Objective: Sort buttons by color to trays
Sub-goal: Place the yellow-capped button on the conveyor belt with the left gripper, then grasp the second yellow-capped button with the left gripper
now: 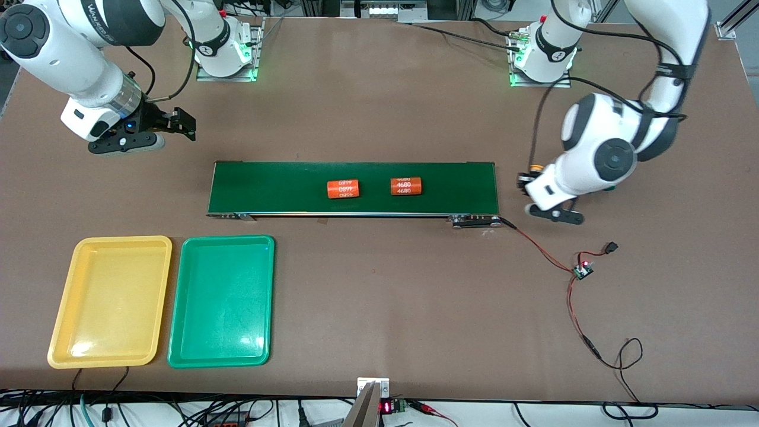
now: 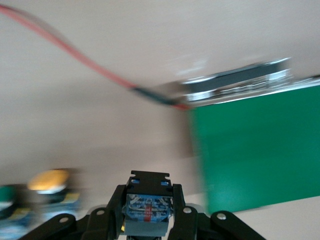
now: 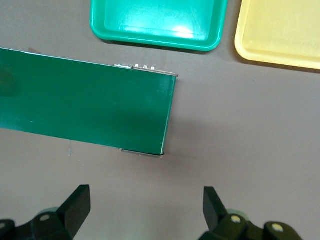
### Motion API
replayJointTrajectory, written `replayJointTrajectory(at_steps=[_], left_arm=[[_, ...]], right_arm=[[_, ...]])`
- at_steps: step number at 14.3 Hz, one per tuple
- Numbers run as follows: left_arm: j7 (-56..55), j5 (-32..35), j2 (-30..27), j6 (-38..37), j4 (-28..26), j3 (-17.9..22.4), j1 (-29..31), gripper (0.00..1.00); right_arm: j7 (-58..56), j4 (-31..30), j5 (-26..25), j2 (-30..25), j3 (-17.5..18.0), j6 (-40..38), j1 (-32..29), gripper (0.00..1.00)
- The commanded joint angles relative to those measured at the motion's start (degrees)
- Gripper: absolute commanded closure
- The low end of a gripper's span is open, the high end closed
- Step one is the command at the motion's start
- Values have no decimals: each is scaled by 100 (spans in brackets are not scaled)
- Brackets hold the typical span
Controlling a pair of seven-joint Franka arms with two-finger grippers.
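Both plastic trays — yellow tray (image 1: 110, 301) and green tray (image 1: 222, 300) — shine glossy on the matt brown table (image 1: 385, 296).

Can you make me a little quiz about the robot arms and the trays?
1. True or false: both trays are empty.
2. Which pincer is clamped on a button: left or right?
3. How many orange cylinders lie on the belt?

Key:
1. True: the yellow tray and green tray hold nothing.
2. The left pincer grips a button; the right pincer is open.
3. Two orange cylinders on the belt.
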Motion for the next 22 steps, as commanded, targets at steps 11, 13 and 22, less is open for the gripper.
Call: replayJointTrajectory(at_steps=[11, 13, 22], left_arm=[[-1358, -338, 400, 661, 283, -255, -631, 0], [-1340, -330, 14, 170, 309, -185, -438, 0], [232, 750, -14, -589, -313, 1396, 134, 0]], right_arm=[[51, -95, 54, -37, -23, 457, -15, 0], [51, -236, 54, -89, -23, 685, -6, 0], [43, -228, 54, -90, -32, 607, -6, 0]])
